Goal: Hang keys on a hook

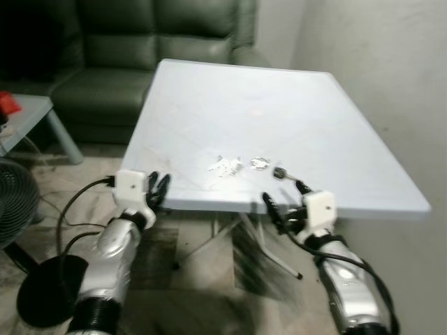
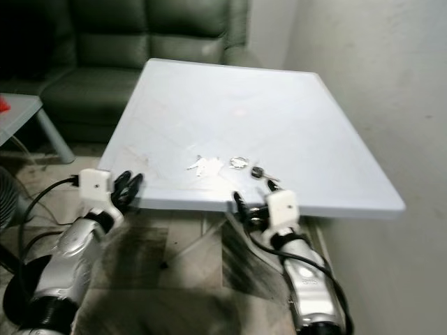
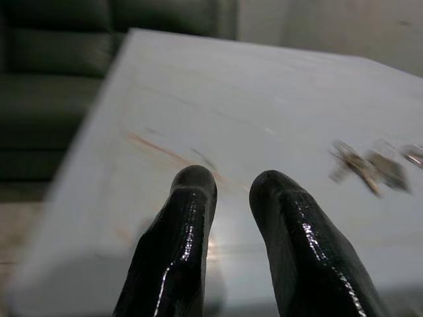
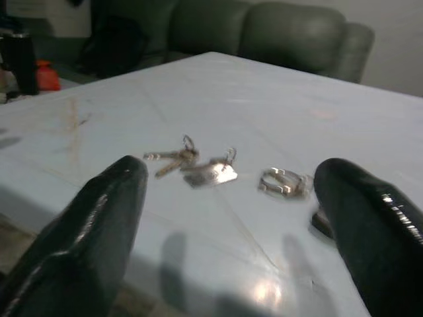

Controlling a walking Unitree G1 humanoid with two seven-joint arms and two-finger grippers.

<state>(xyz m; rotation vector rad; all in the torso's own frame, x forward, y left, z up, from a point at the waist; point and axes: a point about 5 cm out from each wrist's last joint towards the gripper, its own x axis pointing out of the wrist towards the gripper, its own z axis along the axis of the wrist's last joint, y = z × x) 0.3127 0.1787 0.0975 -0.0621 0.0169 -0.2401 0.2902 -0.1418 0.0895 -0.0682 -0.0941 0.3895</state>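
A bunch of silver keys (image 1: 225, 166) lies on the pale blue table (image 1: 244, 105) near its front edge, with a metal ring (image 1: 260, 163) and a black-headed key (image 1: 280, 173) just to the right. The right wrist view shows the keys (image 4: 192, 165) and ring (image 4: 284, 181) ahead between two wide-apart fingers. My right gripper (image 1: 285, 197) is open at the table's front edge, just short of the keys. My left gripper (image 1: 159, 187) hovers at the front left edge, its fingers (image 3: 192, 218) a narrow gap apart with nothing between them.
A dark green sofa (image 1: 154, 49) stands behind the table. A grey side table (image 1: 28, 115) with a red object (image 1: 8, 103) is at the left, a fan (image 1: 14, 202) on a black base below it. A plain wall (image 1: 377, 63) runs close along the right.
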